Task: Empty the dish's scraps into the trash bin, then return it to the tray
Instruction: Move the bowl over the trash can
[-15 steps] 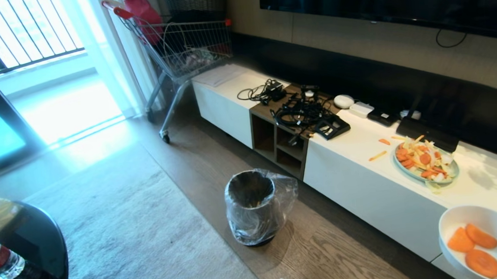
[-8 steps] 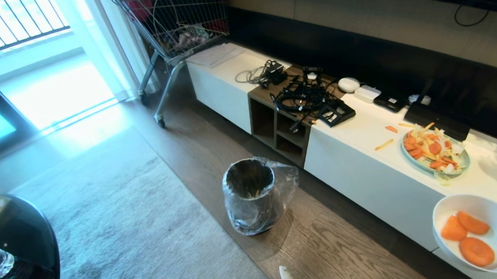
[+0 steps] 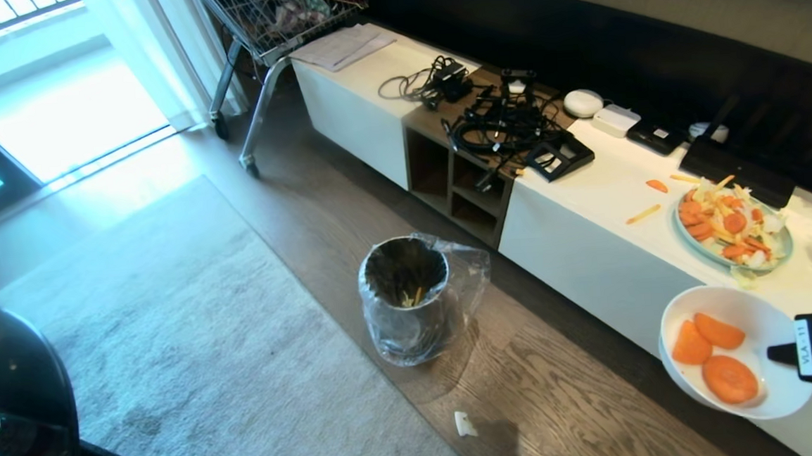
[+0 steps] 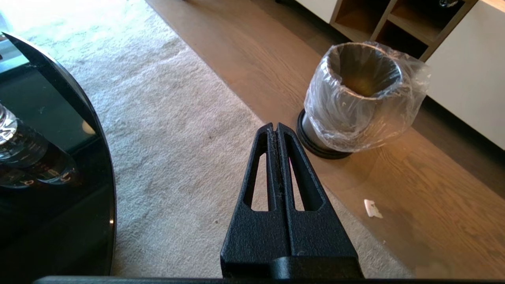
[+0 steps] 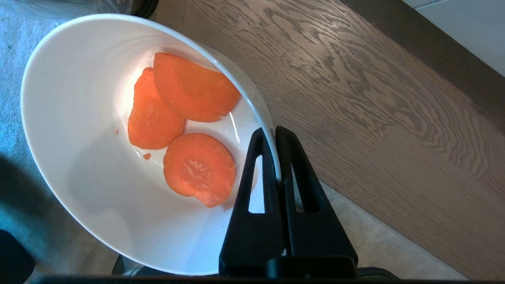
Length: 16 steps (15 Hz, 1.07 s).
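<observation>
Low white media cabinet (image 3: 576,246) along the wall, with an open wooden shelf section (image 3: 456,189). On its top: papers (image 3: 342,46); tangled black cables (image 3: 498,120); small white round device (image 3: 583,102); plate of mixed vegetable pieces (image 3: 732,230), with two yellow sticks (image 3: 643,213) and one orange piece (image 3: 656,185) loose beside it. Shopping cart (image 3: 274,24) at the cabinet's far end. Grey rug (image 3: 174,355) on wooden floor (image 3: 543,389); white scrap (image 3: 464,424) on the floor. Glossy black round worktop (image 4: 59,189) carrying a clear bottle (image 4: 8,130).

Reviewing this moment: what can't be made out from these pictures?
- Tray: in no view.
- Trash bin bottom: shadowed in the head view; a few yellow sticks show.
- Right gripper, fingers pinching the dish rim: arm cut off by the head view's edge.
- Left gripper: absent from the head view.
</observation>
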Tool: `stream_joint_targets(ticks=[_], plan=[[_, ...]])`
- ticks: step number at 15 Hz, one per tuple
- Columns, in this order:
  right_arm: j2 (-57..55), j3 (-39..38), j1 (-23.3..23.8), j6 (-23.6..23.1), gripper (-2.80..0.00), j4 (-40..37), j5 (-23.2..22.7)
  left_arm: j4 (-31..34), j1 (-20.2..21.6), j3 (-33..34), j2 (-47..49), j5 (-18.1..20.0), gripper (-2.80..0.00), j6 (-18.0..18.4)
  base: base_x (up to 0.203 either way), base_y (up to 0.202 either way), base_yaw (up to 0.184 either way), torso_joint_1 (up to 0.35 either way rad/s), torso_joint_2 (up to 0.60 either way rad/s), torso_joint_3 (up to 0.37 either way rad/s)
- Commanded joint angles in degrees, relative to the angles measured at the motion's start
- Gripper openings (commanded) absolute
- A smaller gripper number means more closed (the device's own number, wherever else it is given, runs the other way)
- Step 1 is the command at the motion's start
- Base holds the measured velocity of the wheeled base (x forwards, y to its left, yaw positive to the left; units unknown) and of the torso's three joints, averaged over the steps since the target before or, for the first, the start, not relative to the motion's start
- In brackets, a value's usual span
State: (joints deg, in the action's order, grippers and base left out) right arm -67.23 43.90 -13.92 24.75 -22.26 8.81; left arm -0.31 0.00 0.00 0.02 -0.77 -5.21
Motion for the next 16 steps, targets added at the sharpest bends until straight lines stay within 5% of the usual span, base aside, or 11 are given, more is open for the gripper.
stream_joint_targets(ticks=[1,16], plan=[[-1.5,1.3,-1.3,0.2,-2.80,0.1,0.0,0.0,0.0,0.0,0.0,0.0,-2.80,-0.1,0.000,0.000,0.000,0.007,0.00,-0.193],[-6.6,3.6,-1.6,4.6,-2.80,4.0,0.5,0.0,0.0,0.0,0.0,0.0,-2.80,-0.1,0.000,0.000,0.000,0.002,0.00,-0.198]])
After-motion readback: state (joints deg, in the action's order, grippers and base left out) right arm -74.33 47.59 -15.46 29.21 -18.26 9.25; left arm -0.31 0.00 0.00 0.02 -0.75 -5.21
